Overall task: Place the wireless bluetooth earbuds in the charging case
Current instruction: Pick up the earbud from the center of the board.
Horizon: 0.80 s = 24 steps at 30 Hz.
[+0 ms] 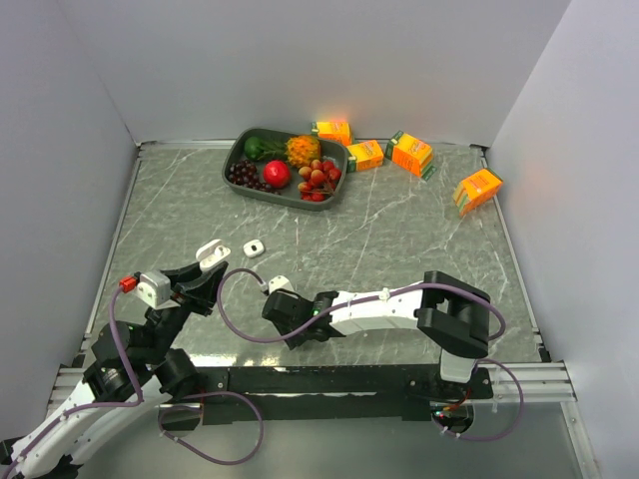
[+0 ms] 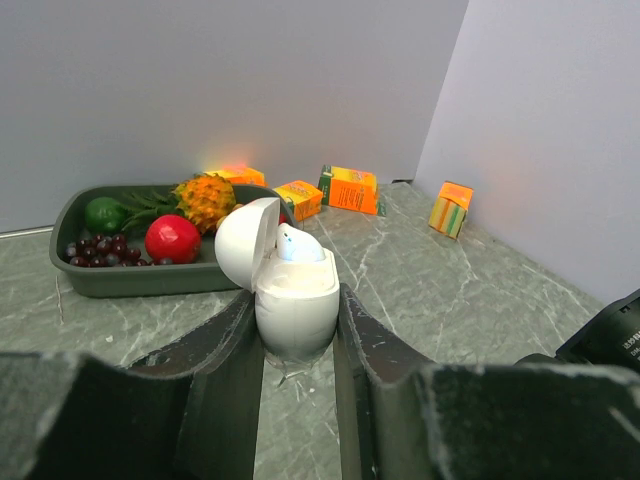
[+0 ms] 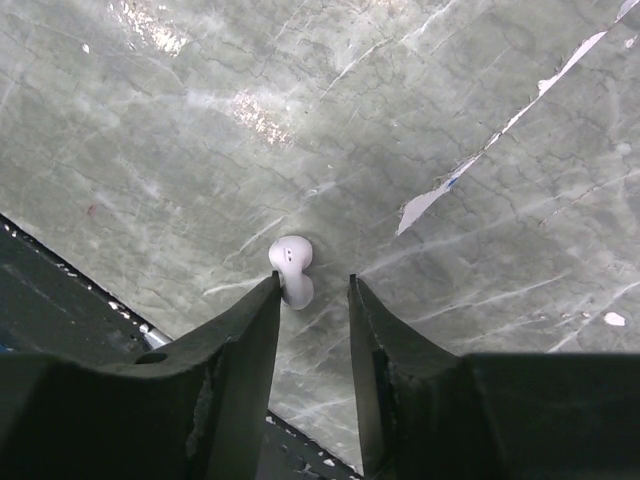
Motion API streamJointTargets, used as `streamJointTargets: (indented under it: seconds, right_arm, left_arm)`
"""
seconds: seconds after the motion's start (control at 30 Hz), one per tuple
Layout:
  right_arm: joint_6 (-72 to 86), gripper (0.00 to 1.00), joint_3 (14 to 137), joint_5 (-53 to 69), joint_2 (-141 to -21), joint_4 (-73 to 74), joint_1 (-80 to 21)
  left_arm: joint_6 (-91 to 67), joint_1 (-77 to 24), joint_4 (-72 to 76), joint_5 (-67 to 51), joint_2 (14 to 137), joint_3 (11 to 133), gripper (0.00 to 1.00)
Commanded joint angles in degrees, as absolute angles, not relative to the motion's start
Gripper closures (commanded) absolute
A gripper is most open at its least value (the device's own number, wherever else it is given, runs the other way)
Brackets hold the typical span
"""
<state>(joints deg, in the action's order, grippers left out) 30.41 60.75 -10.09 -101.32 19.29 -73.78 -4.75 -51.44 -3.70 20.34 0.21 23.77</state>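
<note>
White earbud (image 3: 290, 268) on marble table (image 3: 450, 100), just ahead of parted claw (image 3: 312, 288) tips.

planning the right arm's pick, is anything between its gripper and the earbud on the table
Nothing visible does. The earbud lies on the table right at the tips of the right gripper, whose jaws stand apart.

a robot lab test cell: plain white walls (image 1: 329, 60) boxing in a marbled tabletop (image 1: 399, 239).

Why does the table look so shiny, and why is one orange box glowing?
Right wrist view: light bounces off the table, leaving white glare patches. Top view: the orange box farthest back is washed out bright. Left wrist view: it glows there too.
</note>
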Motion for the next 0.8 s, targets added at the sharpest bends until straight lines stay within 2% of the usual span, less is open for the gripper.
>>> streamJointTargets:
  seconds: [0.0,0.07,0.17,0.3,0.77]
  right_arm:
    - [30.6,0.63,62.0,-11.5,-98.3,19.9,-74.0]
    - [30.5,0.66,62.1,-11.5,-98.3,20.0,-74.0]
    - [30.4,0.75,62.1,-11.6,-98.1,19.8,-74.0]
    - [31.0,1.0,62.3,-12.4,-97.0,20.5,-74.0]
    - [34.1,1.0,60.8,-17.2,-70.1,28.9,-73.8]
  left_arm:
    - [-5.0,-51.6,-1.1,19.4,-5.5,24.1,0.99]
    - [-5.0,-51.6,-0.9,19.3,-5.4,24.1,0.99]
    - [-5.1,-51.6,-1.0,19.2,-5.3,24.1,0.99]
    - [-5.1,-51.6,-1.1,19.3,-5.3,24.1,0.99]
    - [-3.6,-51.6,4.6,19.0,-1.3,22.4,0.99]
